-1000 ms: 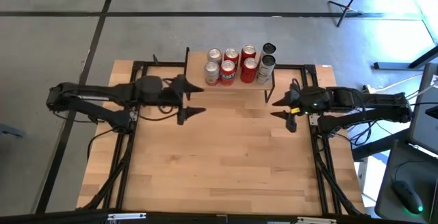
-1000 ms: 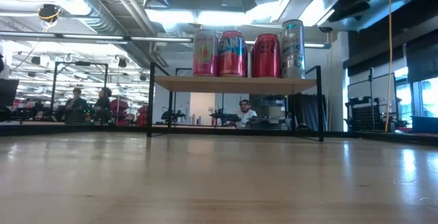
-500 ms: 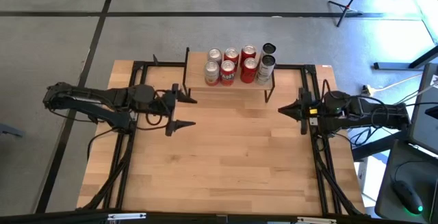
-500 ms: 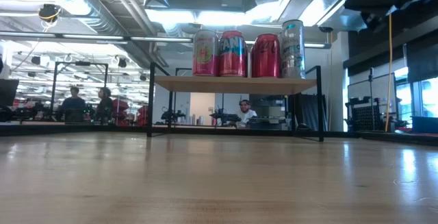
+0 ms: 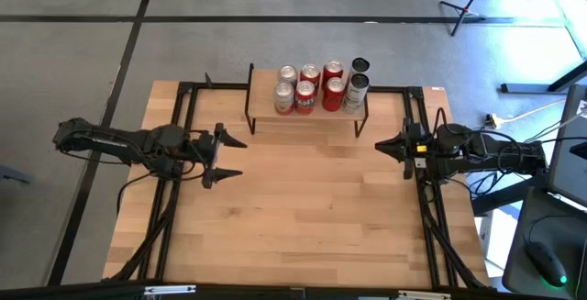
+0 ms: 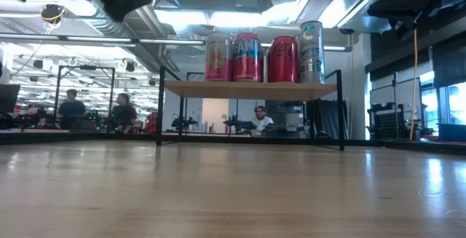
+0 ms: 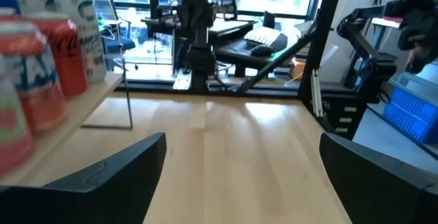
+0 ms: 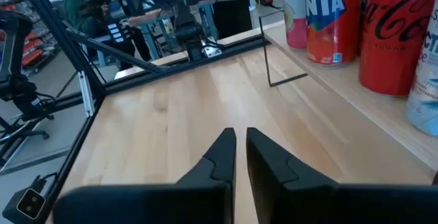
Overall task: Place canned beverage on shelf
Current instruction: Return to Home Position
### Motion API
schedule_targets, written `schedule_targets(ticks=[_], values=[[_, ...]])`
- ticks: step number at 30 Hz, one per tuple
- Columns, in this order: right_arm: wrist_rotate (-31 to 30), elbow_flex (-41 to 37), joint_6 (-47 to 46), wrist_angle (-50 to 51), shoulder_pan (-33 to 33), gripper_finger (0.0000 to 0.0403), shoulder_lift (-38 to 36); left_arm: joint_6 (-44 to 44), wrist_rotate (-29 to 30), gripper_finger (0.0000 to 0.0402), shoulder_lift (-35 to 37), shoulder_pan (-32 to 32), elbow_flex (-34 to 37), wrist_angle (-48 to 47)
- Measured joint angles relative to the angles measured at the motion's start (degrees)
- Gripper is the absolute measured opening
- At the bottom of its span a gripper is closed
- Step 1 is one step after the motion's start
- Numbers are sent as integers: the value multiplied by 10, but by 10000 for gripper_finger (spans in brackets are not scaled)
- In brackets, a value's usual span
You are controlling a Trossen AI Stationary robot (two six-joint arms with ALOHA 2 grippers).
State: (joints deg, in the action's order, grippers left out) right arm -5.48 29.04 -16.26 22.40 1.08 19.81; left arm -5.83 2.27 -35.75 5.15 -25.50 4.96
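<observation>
The shelf [image 5: 316,114], a low wooden riser on black legs, stands at the table's far middle. Several cans [image 5: 318,85] stand upright on its top: red, pink and orange ones and a tall silver one [image 6: 311,52]. My left gripper [image 5: 240,159] is open and empty above the table, left of and nearer than the shelf. Its wrist view shows the fingers wide apart [image 7: 243,166] and the cans [image 7: 41,80] beside them. My right gripper [image 5: 379,147] is shut and empty, right of the shelf's near right leg. Its wrist view [image 8: 239,148] shows the cans [image 8: 390,32] close by.
Black frame rails [image 5: 417,167] run along the table's left and right sides and behind the shelf. The bare wooden tabletop [image 5: 303,217] lies between and nearer than the grippers. People and equipment show in the room beyond the table [image 6: 73,110].
My left gripper has drawn back from the shelf toward the table's left edge and a little toward the near edge, staying open. My right gripper has shut, drawn back slightly toward the right edge, then kept still. The cans have not moved.
</observation>
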Motion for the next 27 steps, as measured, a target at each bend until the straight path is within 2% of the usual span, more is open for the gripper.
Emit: schedule_targets(ticks=[4,10,14,17,20,25,27], values=[[5,0,-9,-6,0,24,0,2,14,378,50,0,57,7],[-3,0,54,-35,0,24,-1,15,25,378,137,0,150,42],[-25,-8,77,-13,0,24,-17,2,23,378,196,0,177,58],[-2,-48,102,-33,0,24,-52,18,-1,378,230,0,193,50],[21,-98,137,-87,0,24,-96,20,5,378,253,0,214,51],[32,-175,165,-130,0,24,-189,2,-9,378,283,0,249,58],[37,-205,163,-158,0,24,-197,4,-10,378,294,0,251,62]])
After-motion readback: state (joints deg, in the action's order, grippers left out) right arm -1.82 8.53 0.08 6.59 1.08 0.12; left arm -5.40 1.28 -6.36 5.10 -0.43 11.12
